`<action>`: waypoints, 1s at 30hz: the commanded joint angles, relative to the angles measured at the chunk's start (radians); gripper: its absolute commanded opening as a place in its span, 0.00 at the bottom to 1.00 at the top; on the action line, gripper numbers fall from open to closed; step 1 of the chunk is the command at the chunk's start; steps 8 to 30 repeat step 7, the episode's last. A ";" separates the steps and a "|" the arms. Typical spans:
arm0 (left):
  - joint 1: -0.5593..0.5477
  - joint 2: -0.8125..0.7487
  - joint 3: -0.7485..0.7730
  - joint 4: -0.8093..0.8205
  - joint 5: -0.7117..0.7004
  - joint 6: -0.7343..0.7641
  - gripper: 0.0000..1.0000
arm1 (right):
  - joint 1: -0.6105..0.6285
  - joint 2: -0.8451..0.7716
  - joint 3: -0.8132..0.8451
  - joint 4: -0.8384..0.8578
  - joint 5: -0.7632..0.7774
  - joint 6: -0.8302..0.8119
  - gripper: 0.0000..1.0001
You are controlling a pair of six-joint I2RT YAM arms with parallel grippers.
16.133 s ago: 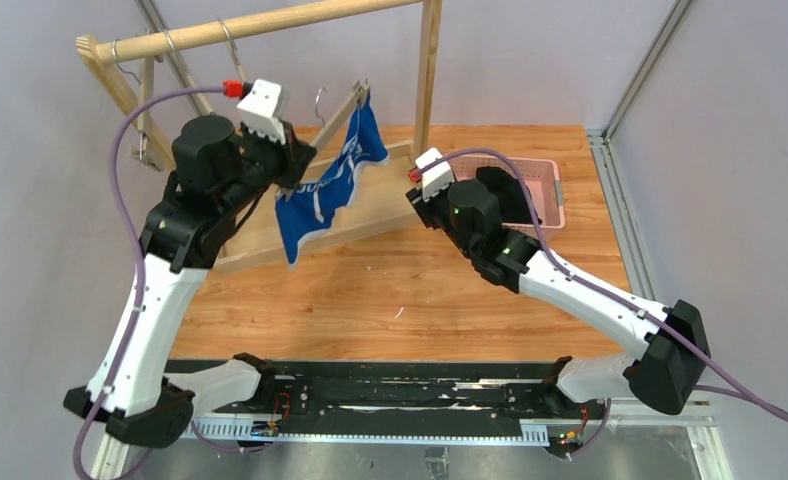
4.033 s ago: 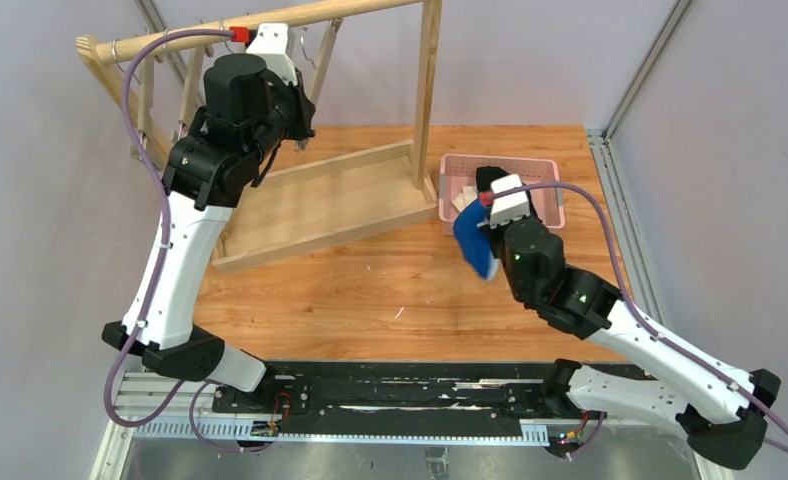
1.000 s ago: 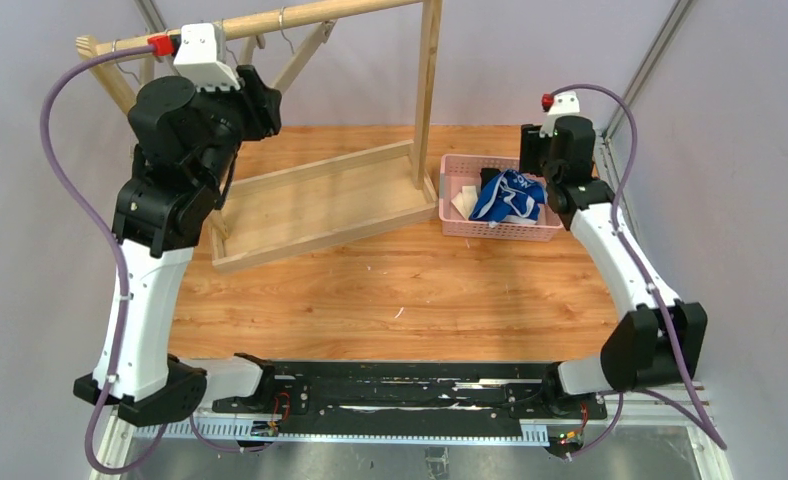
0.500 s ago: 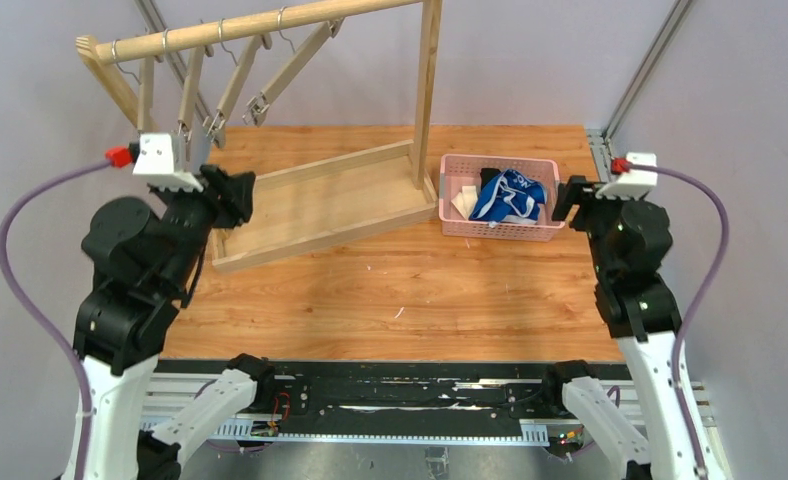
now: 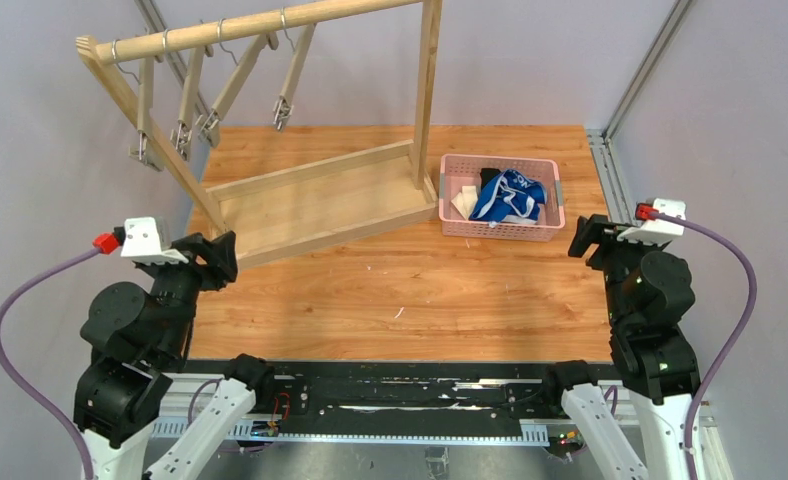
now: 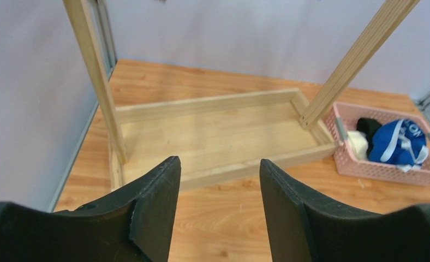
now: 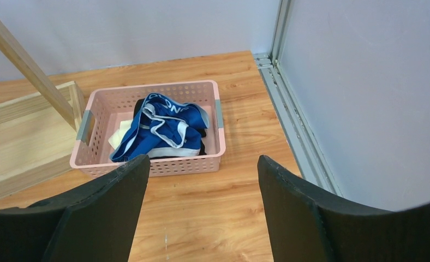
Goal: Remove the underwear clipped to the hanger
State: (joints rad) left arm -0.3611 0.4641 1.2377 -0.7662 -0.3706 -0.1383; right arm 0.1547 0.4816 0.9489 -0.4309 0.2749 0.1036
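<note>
The bright blue underwear (image 5: 508,195) lies crumpled in the pink basket (image 5: 553,192), on top of a black piece (image 5: 489,178) and a whitish piece (image 5: 463,203). The wrist views show the same pile (image 7: 163,129) (image 6: 398,143). Several wooden clip hangers (image 5: 295,62) hang bare on the rack's top rail. My left gripper (image 5: 224,258) is high at the near left, open and empty (image 6: 218,164). My right gripper (image 5: 584,232) is at the near right, in front of the basket, open and empty (image 7: 203,159).
The wooden rack's base tray (image 5: 310,205) sits at the back left, with its upright post (image 5: 428,90) next to the basket. A slanted rack leg (image 5: 160,140) rises just beyond my left gripper. A metal rail (image 5: 610,170) runs along the table's right edge by the wall.
Both arms have pulled back towards the near edge, the left one down from the hanger rail and the right one away from the basket. The blue underwear stays in the basket.
</note>
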 commanded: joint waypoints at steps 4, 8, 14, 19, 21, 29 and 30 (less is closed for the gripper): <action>0.007 -0.135 -0.202 0.042 0.037 -0.058 0.62 | -0.011 0.014 -0.015 -0.034 0.012 0.018 0.74; 0.007 -0.164 -0.260 0.067 0.051 -0.082 0.62 | -0.011 0.025 -0.031 -0.032 -0.002 0.025 0.74; 0.007 -0.164 -0.260 0.067 0.051 -0.082 0.62 | -0.011 0.025 -0.031 -0.032 -0.002 0.025 0.74; 0.007 -0.164 -0.260 0.067 0.051 -0.082 0.62 | -0.011 0.025 -0.031 -0.032 -0.002 0.025 0.74; 0.007 -0.164 -0.260 0.067 0.051 -0.082 0.62 | -0.011 0.025 -0.031 -0.032 -0.002 0.025 0.74; 0.007 -0.164 -0.260 0.067 0.051 -0.082 0.62 | -0.011 0.025 -0.031 -0.032 -0.002 0.025 0.74; 0.007 -0.164 -0.260 0.067 0.051 -0.082 0.62 | -0.011 0.025 -0.031 -0.032 -0.002 0.025 0.74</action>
